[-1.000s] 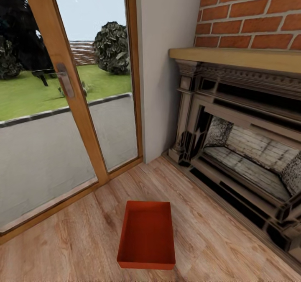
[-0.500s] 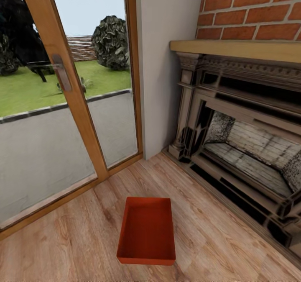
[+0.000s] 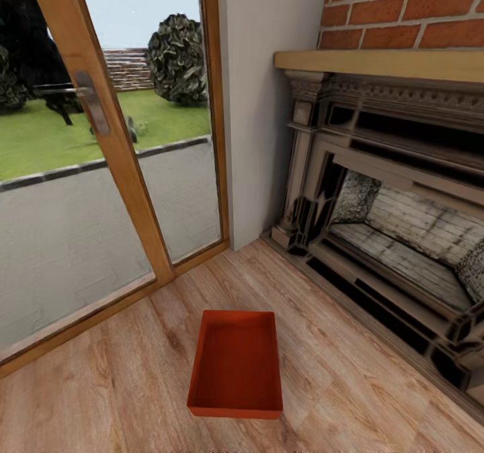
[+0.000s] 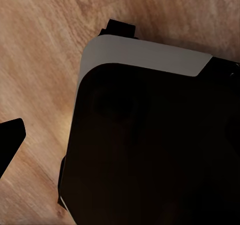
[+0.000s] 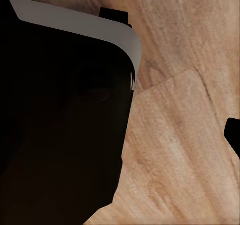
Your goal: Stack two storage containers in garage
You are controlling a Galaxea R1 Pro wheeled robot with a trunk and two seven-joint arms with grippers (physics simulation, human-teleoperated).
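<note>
Looking forward and down from the head camera across a corner of the living room [image 3: 134, 386], laid with light wood planks. At 9 to 11 o'clock, a glazed door [image 3: 101, 137] in a pale wood frame, metal handle [image 3: 91, 107] on the slanted stile; beyond the glass, grey paving, lawn and dark shrubs. At 12 o'clock, a plain grey-white wall pier [image 3: 265, 103] between door and hearth. At 6 o'clock, low in the frame, one storage container [image 3: 235, 365]: red-orange, rectangular, open-topped and empty, flat on the planks, long axis running away from the camera, well apart from the door sill and from the hearth base. At 1 to 4 o'clock, a fireplace [image 3: 390, 224] with red brick above a wooden mantel shelf, carved dark surround and pale brick firebox.

Left wrist view: wood planks under a dark, white-edged rounded body [image 4: 155, 135] of the robot; one dark fingertip of the left gripper [image 4: 10, 137] at the frame edge, width of opening impossible to tell, nothing seen held.

Right wrist view: same planks and dark white-edged body [image 5: 60, 110]; a sliver of the right gripper [image 5: 234, 134] at the frame edge, opening likewise impossible to tell, nothing seen held.
</note>
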